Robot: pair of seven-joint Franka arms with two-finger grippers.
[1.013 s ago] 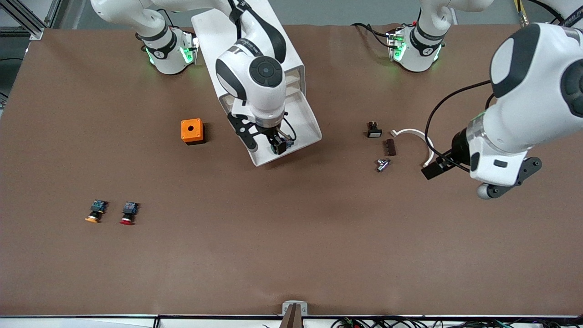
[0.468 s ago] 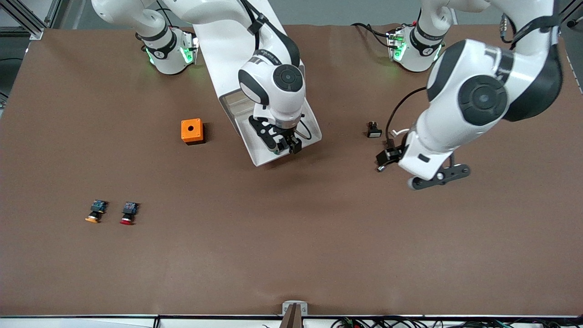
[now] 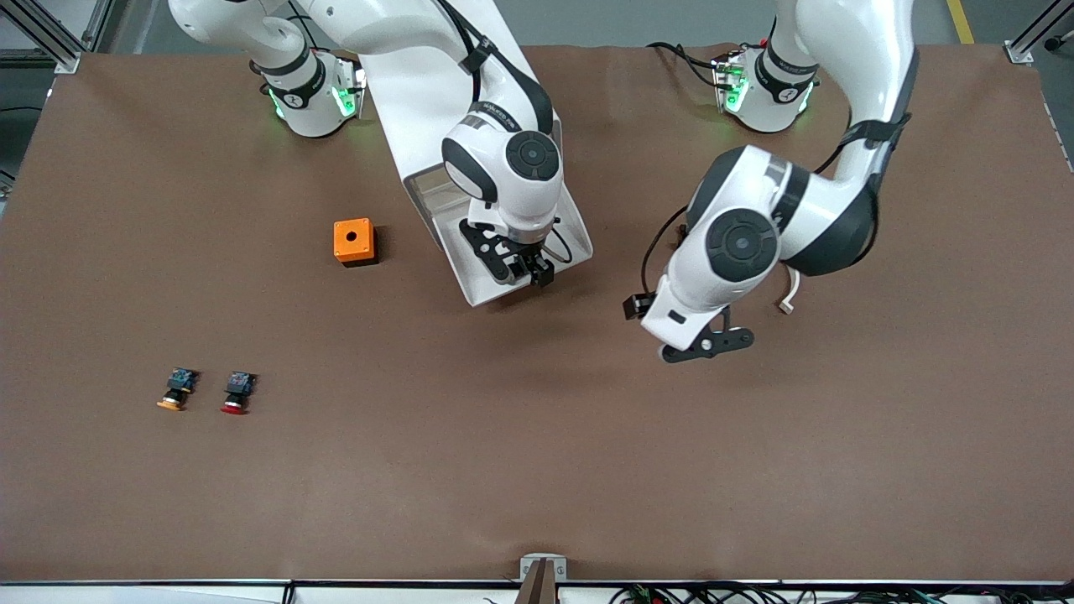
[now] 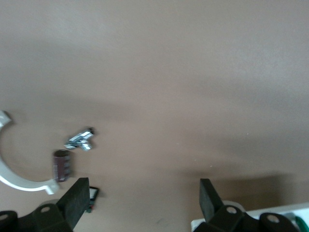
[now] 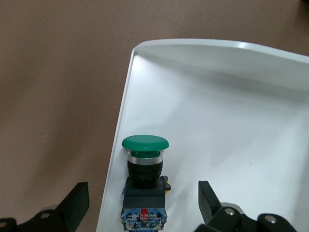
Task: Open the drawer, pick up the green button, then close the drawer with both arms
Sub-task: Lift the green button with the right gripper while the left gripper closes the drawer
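Note:
The lowest drawer (image 3: pixel 577 237) stands pulled out of the white cabinet (image 3: pixel 411 84) toward the front camera. In the right wrist view the green-capped button (image 5: pixel 145 166) lies on its side on the drawer floor (image 5: pixel 217 121), close against the drawer's side wall near its front corner. My right gripper (image 5: pixel 142 208) is open just above it, one finger on each side of its blue rear block. In the front view the right gripper (image 3: pixel 526 273) hides the button. My left gripper (image 3: pixel 635 307) is open and empty over bare table beside the drawer, toward the left arm's end; it also shows in the left wrist view (image 4: pixel 143 198).
An orange box (image 3: pixel 353 242) sits beside the cabinet toward the right arm's end. An orange-capped button (image 3: pixel 174 391) and a red-capped one (image 3: pixel 236 393) lie nearer the front camera. A white clip (image 4: pixel 14 179), brown cylinder (image 4: pixel 62 165) and metal part (image 4: pixel 80 140) lie near the left arm.
The left arm has swung from its end of the table toward the drawer, over the small parts. The right gripper has shifted slightly over the drawer's front corner and stayed open.

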